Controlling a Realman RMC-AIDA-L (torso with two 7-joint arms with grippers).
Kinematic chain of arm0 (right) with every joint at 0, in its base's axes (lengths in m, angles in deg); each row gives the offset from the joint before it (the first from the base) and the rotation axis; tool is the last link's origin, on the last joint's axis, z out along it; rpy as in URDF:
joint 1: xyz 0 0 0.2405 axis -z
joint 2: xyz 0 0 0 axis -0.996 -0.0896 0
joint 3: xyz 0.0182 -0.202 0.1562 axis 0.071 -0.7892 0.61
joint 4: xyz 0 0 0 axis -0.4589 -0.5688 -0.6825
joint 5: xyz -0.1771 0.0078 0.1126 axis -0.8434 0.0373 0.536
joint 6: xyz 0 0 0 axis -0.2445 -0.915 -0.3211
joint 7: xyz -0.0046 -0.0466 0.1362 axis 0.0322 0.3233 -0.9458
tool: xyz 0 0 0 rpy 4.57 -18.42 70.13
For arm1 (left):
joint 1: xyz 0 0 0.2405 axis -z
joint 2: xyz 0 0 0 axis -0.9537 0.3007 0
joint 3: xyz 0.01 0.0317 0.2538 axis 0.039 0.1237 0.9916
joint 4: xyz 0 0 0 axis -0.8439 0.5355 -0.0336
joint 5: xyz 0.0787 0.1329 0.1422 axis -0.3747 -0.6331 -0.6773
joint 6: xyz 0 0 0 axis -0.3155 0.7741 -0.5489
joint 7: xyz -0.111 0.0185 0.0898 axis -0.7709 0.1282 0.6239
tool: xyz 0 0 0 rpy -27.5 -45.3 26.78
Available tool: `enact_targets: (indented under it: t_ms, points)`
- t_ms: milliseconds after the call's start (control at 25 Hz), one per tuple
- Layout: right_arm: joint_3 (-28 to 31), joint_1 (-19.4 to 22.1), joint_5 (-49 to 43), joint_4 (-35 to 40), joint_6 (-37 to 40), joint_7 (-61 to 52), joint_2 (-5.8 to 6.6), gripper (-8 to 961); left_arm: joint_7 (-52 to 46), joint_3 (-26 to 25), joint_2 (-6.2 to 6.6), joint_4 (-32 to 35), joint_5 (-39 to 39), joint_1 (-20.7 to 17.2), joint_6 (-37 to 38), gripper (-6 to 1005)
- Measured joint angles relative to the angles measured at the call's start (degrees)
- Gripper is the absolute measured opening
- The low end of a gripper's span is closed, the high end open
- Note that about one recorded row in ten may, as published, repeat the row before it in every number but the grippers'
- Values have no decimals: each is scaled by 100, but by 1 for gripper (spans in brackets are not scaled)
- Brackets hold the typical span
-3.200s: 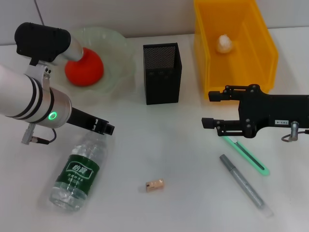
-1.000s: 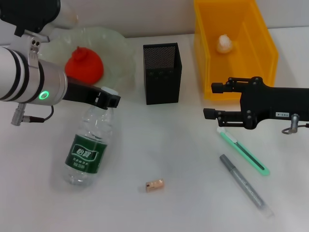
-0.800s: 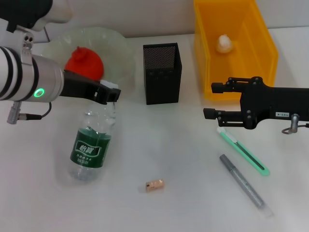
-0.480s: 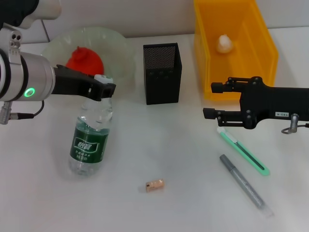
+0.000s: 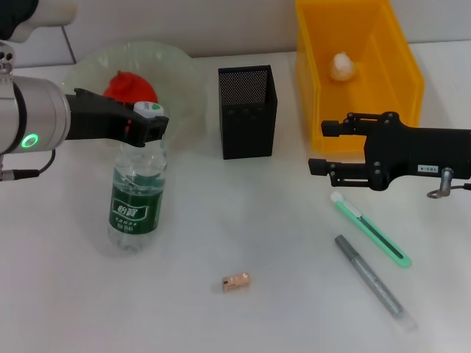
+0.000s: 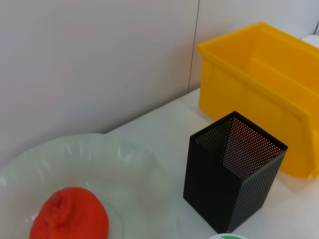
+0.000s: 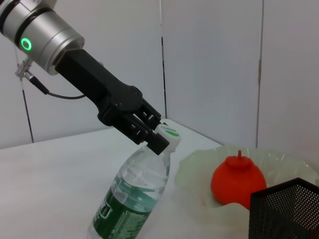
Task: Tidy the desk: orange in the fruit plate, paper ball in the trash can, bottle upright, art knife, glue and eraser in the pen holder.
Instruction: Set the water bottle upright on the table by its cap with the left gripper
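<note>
My left pincer (image 5: 149, 123) is clenched on the neck of the bottle (image 5: 136, 195), just under the white cap. The bottle's base is a little off the tabletop (image 5: 243, 220) and it hangs nearly upright, leaning slightly; in the right wrist view the lean is plain, with the cap end tipped toward the fruit plate (image 5: 184, 81). The bottle is just in front of that plate.

The orange (image 5: 121, 84) lies in the fruit plate, partly hidden behind my left arm in the head view; the left wrist view shows it clearly inside the pale-green dish. The pen holder (image 5: 247, 112) stands upright between the plate and the trash can (image 5: 401, 66). I cannot see anything inside the holder from the left wrist view. The paper ball (image 5: 342, 66) lies inside the trash can.

My right pincer (image 5: 324, 147) hovers in front of the trash can, fingers apart and holding nothing. Just below it on the tabletop lies the green art knife (image 5: 368, 228), and beside that a grey pen-shaped stick (image 5: 372, 283), both angled the same way. The eraser (image 5: 236, 281) lies alone on the tabletop, well apart from both pincers.
</note>
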Motion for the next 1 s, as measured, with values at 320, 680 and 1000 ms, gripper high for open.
enact_targets:
  t_ms: [320,680,1000]
  points:
    - [0,-11,116,-33,-32,-14,0,709,79,-19,4,187,3,-180,-83,447]
    - [0,-21,138,-53,-36,-61,0,709,176,-29,4,300,36,-341,-179,444]
    - [-1,26,272,-63,-64,-70,-7,710,265,-28,1,430,43,-465,-259,442]
